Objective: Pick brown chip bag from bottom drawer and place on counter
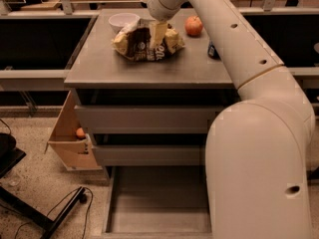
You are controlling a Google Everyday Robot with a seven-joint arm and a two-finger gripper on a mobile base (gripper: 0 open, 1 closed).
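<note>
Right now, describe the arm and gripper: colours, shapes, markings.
The arm is smooth cream-white, built of thick rounded tubes, with small dark round holes along it and a thin tan ring at one joint. No cables show on it. The gripper, over the brown chip bag on the counter, is pale cream.

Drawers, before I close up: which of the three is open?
The bottom drawer: it is pulled out with its floor showing, while the two above are pushed in. The tool is at the chip bag on the counter.

Speckled pale floor (30,183) lies below, crossed by a black cable (62,203); an open cardboard box (67,143) stands at the left. The pincer (158,34) hangs low over the surface (149,73), toward its far side.
</note>
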